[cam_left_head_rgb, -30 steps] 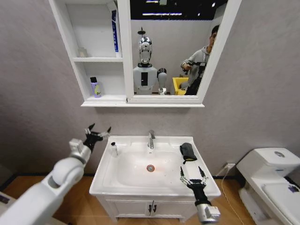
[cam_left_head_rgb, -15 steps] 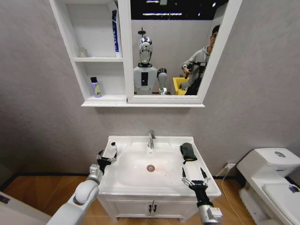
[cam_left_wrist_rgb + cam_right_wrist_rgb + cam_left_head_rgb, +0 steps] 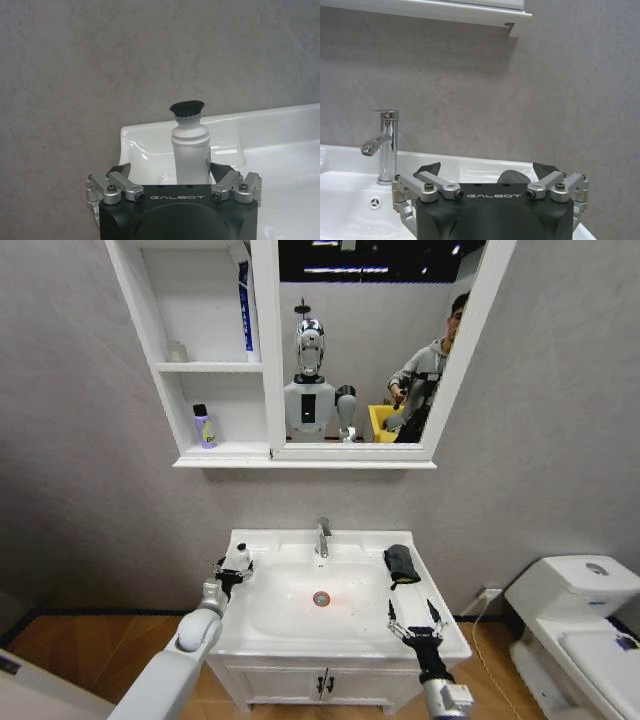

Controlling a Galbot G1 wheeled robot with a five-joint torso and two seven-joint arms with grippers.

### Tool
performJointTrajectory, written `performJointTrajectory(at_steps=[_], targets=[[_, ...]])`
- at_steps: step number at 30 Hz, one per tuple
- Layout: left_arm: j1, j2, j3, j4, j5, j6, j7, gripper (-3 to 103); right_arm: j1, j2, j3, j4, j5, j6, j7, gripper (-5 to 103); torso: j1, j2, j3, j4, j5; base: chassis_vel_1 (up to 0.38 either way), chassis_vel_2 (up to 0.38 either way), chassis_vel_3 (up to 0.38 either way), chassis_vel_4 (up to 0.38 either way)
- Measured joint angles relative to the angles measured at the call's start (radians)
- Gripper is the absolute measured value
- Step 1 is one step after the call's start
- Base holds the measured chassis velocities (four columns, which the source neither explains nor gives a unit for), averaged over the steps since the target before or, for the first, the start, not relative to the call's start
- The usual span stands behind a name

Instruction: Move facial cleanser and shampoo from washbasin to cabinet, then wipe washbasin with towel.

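A small white bottle [image 3: 240, 554] with a black-bristled brush head stands on the back left rim of the washbasin [image 3: 330, 642]. My left gripper [image 3: 231, 569] is open, its fingers on either side of that bottle [image 3: 190, 150], apart from it; in the left wrist view the gripper [image 3: 171, 169] sits low around the bottle's body. The dark towel [image 3: 401, 563] lies on the basin's right rim. My right gripper [image 3: 412, 616] hovers open over the front right rim, short of the towel [image 3: 512, 178]. On the cabinet's [image 3: 215, 367] lower shelf stands a purple bottle [image 3: 204, 427].
The chrome tap [image 3: 322, 536] rises at the back middle of the basin, above the reddish drain [image 3: 321, 598]. A blue tube [image 3: 244, 305] leans on the cabinet's top shelf. The mirror [image 3: 360, 350] hangs right of the shelves. A white toilet [image 3: 580, 610] stands at right.
My left arm came down from the air left of the basin to the left rim, then reached forward until its fingers flanked the white bottle. The right gripper barely moved.
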Motion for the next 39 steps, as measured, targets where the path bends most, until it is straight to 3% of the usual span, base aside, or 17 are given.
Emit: performJointTrajectory(at_steps=[5, 6, 10, 12, 17, 26, 29, 32, 33, 36, 37, 39], targets=[[-0.003, -0.003, -0.001, 0.014, 0.002, 0.0, 0.035, 77, 0.0, -0.004, 0.003, -0.007, 0.003, -0.001, 0.0, 100, 0.0, 0.0, 0.0, 0.0001, 0.0, 0.0, 0.0, 0.0, 0.0], [-0.004, -0.005, 0.0, 0.016, 0.003, -0.001, 0.05, 66, 0.002, -0.004, 0.003, -0.012, 0.003, -0.001, 0.0, 100, 0.0, 0.0, 0.0, 0.0, -0.0001, 0.0, 0.0, 0.0, 0.0], [-0.004, -0.009, 0.005, 0.016, 0.0, -0.004, 0.065, 61, 0.003, -0.002, 0.0, -0.015, 0.003, 0.0, 0.0, 100, 0.0, 0.0, 0.0, 0.0, 0.0, 0.0, 0.0, 0.0, 0.0], [-0.005, -0.014, 0.006, 0.015, -0.004, -0.005, 0.069, 44, 0.006, 0.001, -0.001, -0.017, 0.002, -0.001, 0.0, 100, 0.0, 0.0, 0.0, 0.0, -0.0001, 0.0, 0.0, 0.0, 0.0], [-0.002, -0.016, 0.003, 0.012, -0.005, -0.005, 0.069, 31, 0.01, -0.001, 0.0, -0.023, 0.002, -0.001, 0.0, 100, 0.0, 0.0, 0.0, -0.0001, -0.0001, 0.0, 0.0, 0.0, 0.0], [0.037, 0.031, -0.014, -0.072, -0.022, 0.013, 0.06, 30, 0.013, 0.0, 0.003, -0.025, 0.004, 0.0, 0.0, 100, 0.0, 0.0, 0.0, -0.0001, -0.0002, 0.0, 0.0, 0.0, 0.0], [0.066, 0.067, -0.021, -0.145, -0.037, 0.029, 0.048, 30, 0.013, 0.0, 0.003, -0.025, 0.005, 0.0, 0.001, 100, 0.0, 0.0, 0.0, 0.0, -0.0004, 0.0, 0.0, 0.0, 0.0], [0.116, 0.169, -0.048, -0.35, -0.104, 0.08, -0.006, 30, 0.017, 0.0, 0.003, -0.029, 0.006, 0.0, 0.001, 100, 0.0, 0.0, 0.0, 0.0001, -0.0003, 0.0, 0.0, 0.0, 0.0], [0.116, 0.169, -0.048, -0.35, -0.104, 0.08, -0.006, 30, 0.017, 0.0, 0.003, -0.029, 0.006, 0.0, 0.001, 100, 0.0, 0.0, 0.0, 0.0001, -0.0003, 0.0, 0.0, 0.0, 0.0], [0.109, 0.34, -0.064, -0.518, -0.264, 0.148, -0.072, 30, 0.021, -0.002, -0.001, -0.028, 0.005, 0.0, 0.001, 100, 0.0, 0.0, 0.0, 0.0002, -0.0002, 0.0, 0.0, 0.0, 0.0], [0.109, 0.34, -0.064, -0.518, -0.264, 0.148, -0.072, 30, 0.021, -0.002, -0.001, -0.028, 0.005, 0.0, 0.001, 100, 0.0, 0.0, 0.0, 0.0002, -0.0002, 0.0, 0.0, 0.0, 0.0], [0.064, 0.445, -0.074, -0.604, -0.402, 0.208, -0.13, 30, 0.022, -0.003, -0.001, -0.026, 0.005, 0.0, 0.001, 100, 0.0, 0.0, 0.0, 0.0002, -0.0001, 0.0, 0.0, 0.0, 0.0]])
